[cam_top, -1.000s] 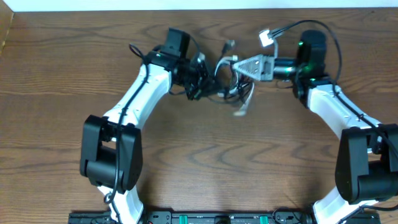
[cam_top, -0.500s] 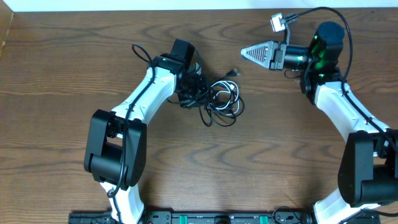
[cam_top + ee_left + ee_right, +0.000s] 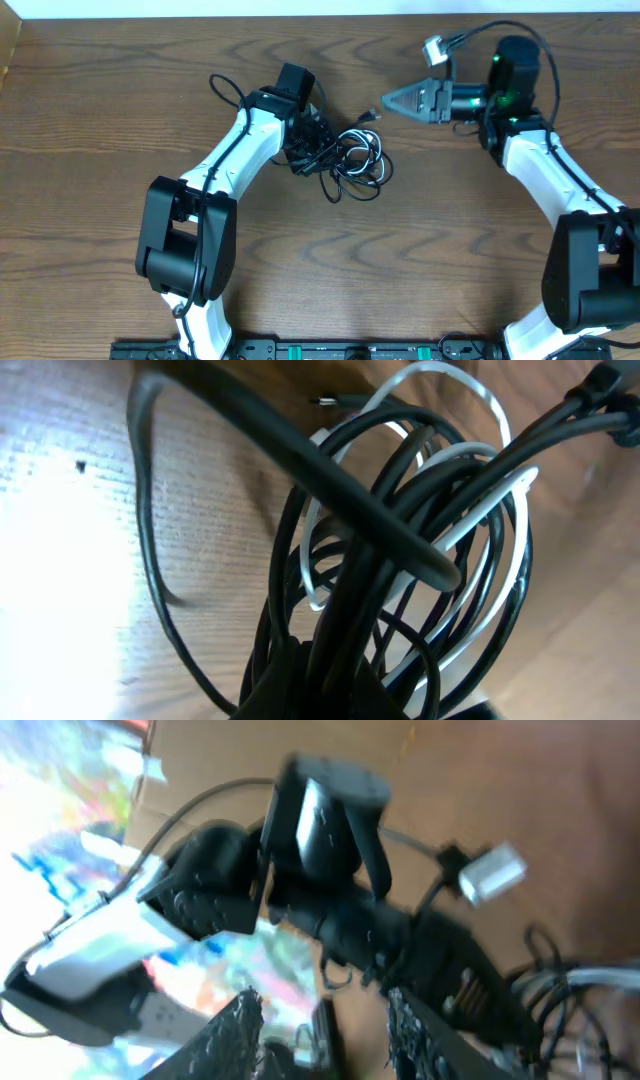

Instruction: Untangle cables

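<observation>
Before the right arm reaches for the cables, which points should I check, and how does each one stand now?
1. Left gripper shut on the tangled bundle of thin black cables and one white cable: ok.
2. Right gripper open, fingers apart in its wrist view: ok.
3. Right gripper apart from the bundle: ok.
4. Small plug end sticks out free towards the right gripper: ok.
5. Cables separated: not ok, the white loops run through the black ones.
6. Where the white cable's ends lie: cannot tell.
</observation>
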